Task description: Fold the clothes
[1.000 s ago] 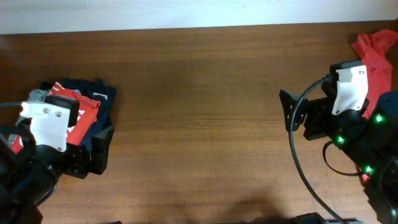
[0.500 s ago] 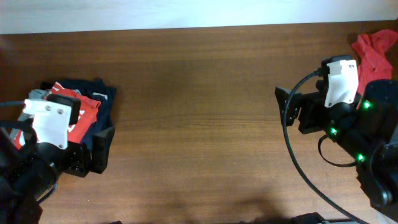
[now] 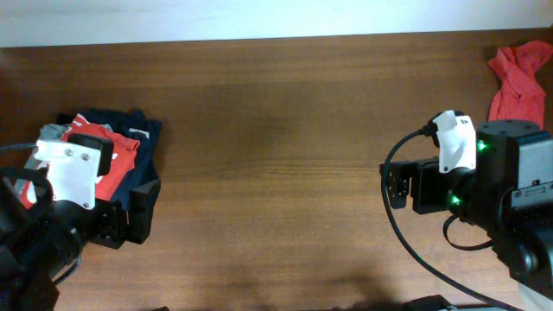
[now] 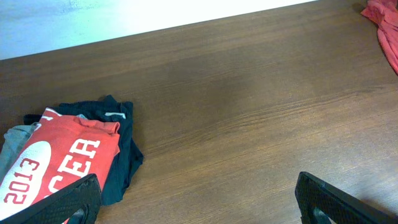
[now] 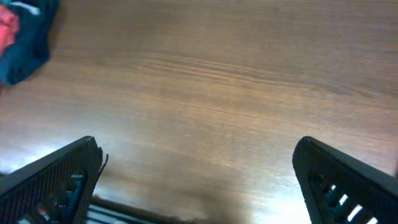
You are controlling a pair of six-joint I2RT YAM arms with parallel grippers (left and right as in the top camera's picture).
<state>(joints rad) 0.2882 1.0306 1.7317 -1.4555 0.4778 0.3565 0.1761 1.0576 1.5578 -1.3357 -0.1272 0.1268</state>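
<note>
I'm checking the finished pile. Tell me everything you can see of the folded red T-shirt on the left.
The folded red T-shirt looks like soft cotton, orange-red, with white print: an oval holding "2013" and large letters ending "CER". It lies flat atop a dark navy garment that shows past its far and right edges, a grey garment at its left, on the wooden table. Its near edge is out of view.
</note>
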